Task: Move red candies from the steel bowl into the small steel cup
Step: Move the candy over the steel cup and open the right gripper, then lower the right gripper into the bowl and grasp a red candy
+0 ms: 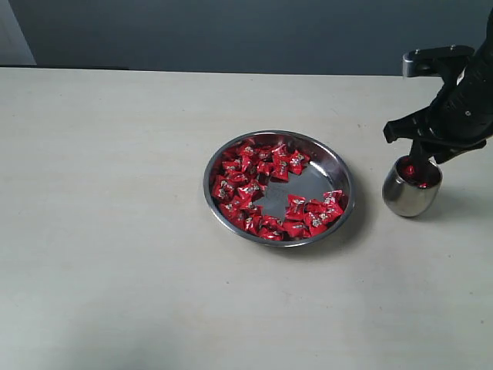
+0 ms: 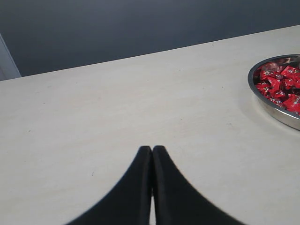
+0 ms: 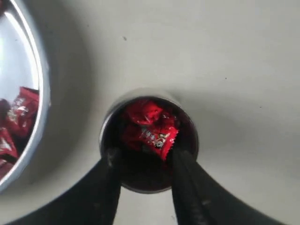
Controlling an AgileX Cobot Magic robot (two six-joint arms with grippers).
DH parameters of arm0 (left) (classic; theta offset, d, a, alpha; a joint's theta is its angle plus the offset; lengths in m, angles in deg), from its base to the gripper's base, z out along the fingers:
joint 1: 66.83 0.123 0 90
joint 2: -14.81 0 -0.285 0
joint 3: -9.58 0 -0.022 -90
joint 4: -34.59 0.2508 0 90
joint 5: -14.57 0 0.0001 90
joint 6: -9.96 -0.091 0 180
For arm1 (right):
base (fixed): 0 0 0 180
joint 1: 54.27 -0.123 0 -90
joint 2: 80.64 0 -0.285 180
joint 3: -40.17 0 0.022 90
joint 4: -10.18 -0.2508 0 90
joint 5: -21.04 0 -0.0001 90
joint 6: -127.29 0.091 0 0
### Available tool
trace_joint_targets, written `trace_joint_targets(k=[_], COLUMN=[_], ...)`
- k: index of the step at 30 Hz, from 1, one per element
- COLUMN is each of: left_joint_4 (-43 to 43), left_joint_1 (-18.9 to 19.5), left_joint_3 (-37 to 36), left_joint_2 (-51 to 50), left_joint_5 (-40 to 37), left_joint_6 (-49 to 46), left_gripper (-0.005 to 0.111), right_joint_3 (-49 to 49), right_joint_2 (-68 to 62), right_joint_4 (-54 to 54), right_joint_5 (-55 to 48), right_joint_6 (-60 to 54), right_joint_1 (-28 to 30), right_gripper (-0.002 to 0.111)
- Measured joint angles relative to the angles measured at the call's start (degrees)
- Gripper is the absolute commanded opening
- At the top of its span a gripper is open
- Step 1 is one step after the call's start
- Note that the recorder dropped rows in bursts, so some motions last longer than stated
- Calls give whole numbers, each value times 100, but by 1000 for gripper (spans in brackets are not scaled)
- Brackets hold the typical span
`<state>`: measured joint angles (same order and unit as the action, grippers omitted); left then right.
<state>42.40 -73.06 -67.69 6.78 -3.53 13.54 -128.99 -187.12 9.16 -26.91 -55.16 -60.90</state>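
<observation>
- Black fingers of the left gripper [image 2: 152, 149] are pressed together with nothing between them, high over bare table [image 2: 93, 103] well to the left of the work; the exterior view does not show this arm at all, so its exact place on the table cannot be told
- Steel bowl [image 1: 312, 183] sits mid-table and holds by far the larger share of the red candies [image 1: 245, 181], banked in a crescent along its left and near sides with the right part of the bottom bare; they overlap too much to count
- The left wrist view catches only a slice of that bowl, the rest cut off by the frame edge
- To the right of the bowl and apart from it, the small steel cup [image 1: 408, 199] stands upright with a few red candies inside; from the side only a glimpse of red shows at its mouth, and from above the shadowed bottom hides how many lie there
- Right gripper [image 3: 145, 161] hovers over the cup's mouth with jaws spread, one tip at each side of the rim; nothing is pinched, though one wrapper lies close to a fingertip and whether it touches is unclear
- Judged so: a handful is delivered, this drop looks finished, and many more trips to the bowl are left
</observation>
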Motion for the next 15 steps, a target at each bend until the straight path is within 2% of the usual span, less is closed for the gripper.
trace_joint_targets(k=[3,8,15], left_joint_4=[0,0,0], left_joint_1=[0,0,0], left_joint_3=[0,0,0], left_joint_2=[0,0,0], left_joint_5=[0,0,0], left_joint_6=[0,0,0], left_gripper=[0,0,0], right_joint_3=[-104,-115,-115], right_joint_2=[130,82,-522], right_joint_4=[-743,-2390,-2656], right_joint_5=[0,70,610], right_joint_6=[-465,-2025,-2515], right_joint_1=[-65,-525,-1240], right_gripper=[36,36,36])
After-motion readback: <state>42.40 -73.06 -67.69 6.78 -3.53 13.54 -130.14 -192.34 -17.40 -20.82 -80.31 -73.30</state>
